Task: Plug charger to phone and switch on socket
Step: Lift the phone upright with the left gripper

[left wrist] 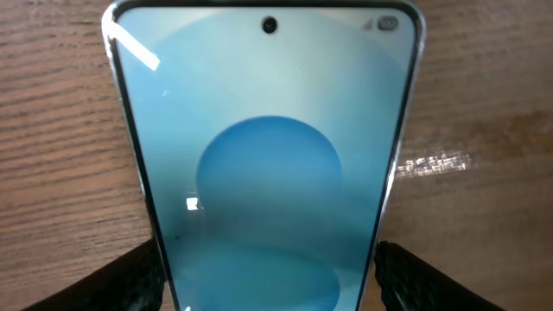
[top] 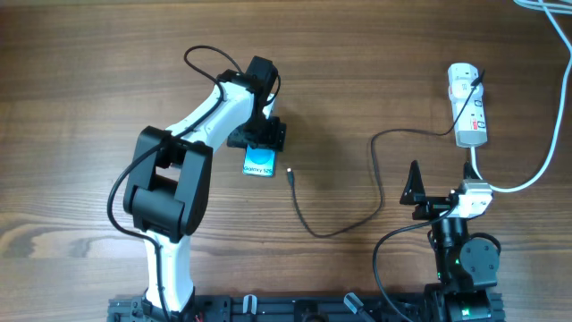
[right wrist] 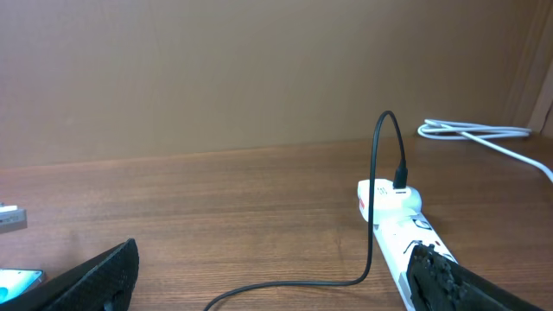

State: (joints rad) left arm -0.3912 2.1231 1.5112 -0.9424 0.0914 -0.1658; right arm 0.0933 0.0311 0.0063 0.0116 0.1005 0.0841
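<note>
The phone (top: 259, 164) lies on the wooden table with its teal screen up and fills the left wrist view (left wrist: 268, 173). My left gripper (top: 259, 136) straddles its middle, one finger against each long edge (left wrist: 270, 285). The charger's black cable (top: 344, 228) runs from the white socket (top: 467, 105) in a loop to its free connector (top: 289, 173), which lies just right of the phone. My right gripper (top: 416, 195) is open and empty, below and left of the socket. The right wrist view shows the socket (right wrist: 393, 220) and the cable (right wrist: 373, 216) between the open fingers (right wrist: 272, 276).
The socket's thick white cord (top: 545, 161) curves along the right edge of the table and also shows in the right wrist view (right wrist: 475, 134). A sliver of the phone (right wrist: 17, 281) shows at the lower left of the right wrist view.
</note>
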